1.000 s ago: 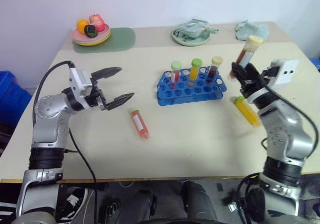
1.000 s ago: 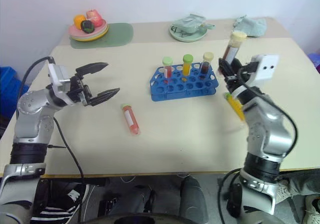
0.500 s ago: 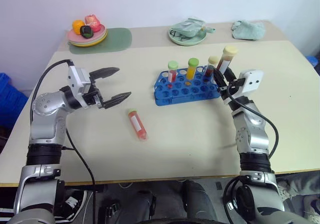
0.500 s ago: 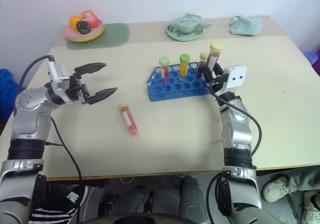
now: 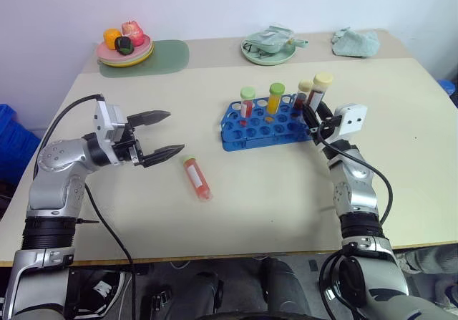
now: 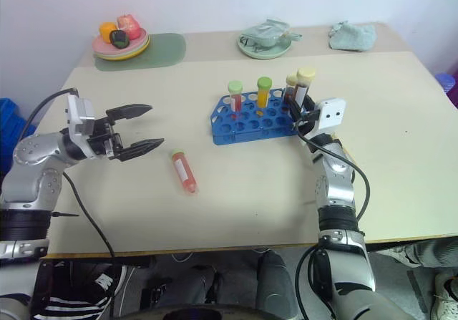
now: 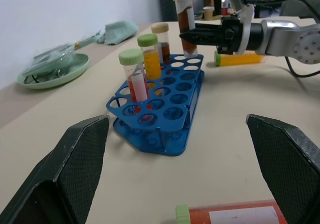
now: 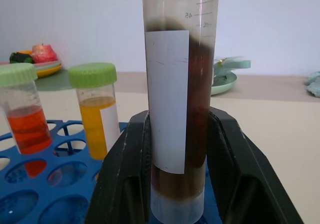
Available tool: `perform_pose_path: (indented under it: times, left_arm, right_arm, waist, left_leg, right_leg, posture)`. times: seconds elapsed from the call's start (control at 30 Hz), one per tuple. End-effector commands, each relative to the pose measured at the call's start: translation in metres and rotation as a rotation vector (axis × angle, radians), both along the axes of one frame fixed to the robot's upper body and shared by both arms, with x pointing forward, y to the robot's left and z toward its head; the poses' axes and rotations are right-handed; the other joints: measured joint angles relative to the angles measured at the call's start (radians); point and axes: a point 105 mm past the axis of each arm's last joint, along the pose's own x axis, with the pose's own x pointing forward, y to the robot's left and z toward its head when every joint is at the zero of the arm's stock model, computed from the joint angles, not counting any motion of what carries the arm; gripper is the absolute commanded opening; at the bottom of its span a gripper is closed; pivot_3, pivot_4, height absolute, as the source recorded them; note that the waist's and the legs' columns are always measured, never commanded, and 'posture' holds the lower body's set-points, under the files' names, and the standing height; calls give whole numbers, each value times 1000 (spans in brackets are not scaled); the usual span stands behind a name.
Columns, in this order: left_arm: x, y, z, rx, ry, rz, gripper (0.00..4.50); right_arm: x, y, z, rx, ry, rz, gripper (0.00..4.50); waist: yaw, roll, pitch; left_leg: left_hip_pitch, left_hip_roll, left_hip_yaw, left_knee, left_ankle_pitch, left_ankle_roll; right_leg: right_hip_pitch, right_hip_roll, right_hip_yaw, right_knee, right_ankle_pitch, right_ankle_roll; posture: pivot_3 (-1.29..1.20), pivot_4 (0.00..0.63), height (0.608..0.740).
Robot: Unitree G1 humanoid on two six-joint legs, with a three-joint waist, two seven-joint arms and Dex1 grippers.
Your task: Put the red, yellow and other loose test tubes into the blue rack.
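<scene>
The blue rack (image 5: 266, 124) stands mid-table with three capped tubes upright in it: a red one (image 5: 247, 102), a yellow one (image 5: 275, 99) and a dark one (image 5: 303, 94). My right gripper (image 5: 315, 115) is shut on a dark brown test tube (image 8: 176, 98) with a cream cap, held upright over the rack's right end. A loose red test tube (image 5: 197, 177) lies on the table left of the rack. My left gripper (image 5: 172, 130) is open and empty, just left of that tube. A loose yellow test tube (image 7: 239, 58) lies beyond the right arm.
At the back left a plate of fruit (image 5: 125, 43) rests on a green mat (image 5: 170, 51). A green dish (image 5: 268, 48) holding crumpled cloth and a teal cloth (image 5: 356, 42) sit along the back edge. A blue bin (image 5: 11, 142) stands off the table's left side.
The right gripper has come down and toward the rack's right end with the dark tube. The camera view has barely shifted. The left gripper stays open in about the same place.
</scene>
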Motion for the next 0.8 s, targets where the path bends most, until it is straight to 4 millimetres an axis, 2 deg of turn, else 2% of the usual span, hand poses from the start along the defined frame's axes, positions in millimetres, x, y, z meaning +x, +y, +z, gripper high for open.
perform_pose_path:
  times: [0.03, 0.5, 0.8]
  left_arm:
    - [-2, 2, 16, -6, -71, 6, 4500]
    - [-2, 3, 21, -8, -88, 11, 4500]
    - [0, 4, 22, -7, -93, 12, 4500]
  right_arm:
    - [0, 0, 13, -24, -57, -4, 1236]
    - [-5, -10, 6, -40, -40, -47, 1236]
    - [-3, -1, 2, -41, -33, -27, 1236]
  waist:
    - [0, 0, 0]
    - [0, 0, 0]
    - [-1, 0, 0]
  left_leg:
    - [0, 0, 0, 0, 0, 0]
    - [0, 0, 0, 0, 0, 0]
    - [0, 0, 0, 0, 0, 0]
  right_leg:
    - [0, 0, 0, 0, 0, 0]
    - [0, 0, 0, 0, 0, 0]
    - [0, 0, 0, 0, 0, 0]
  posture:
    - [0, 150, 740]
    - [0, 150, 740]
    - [0, 150, 740]
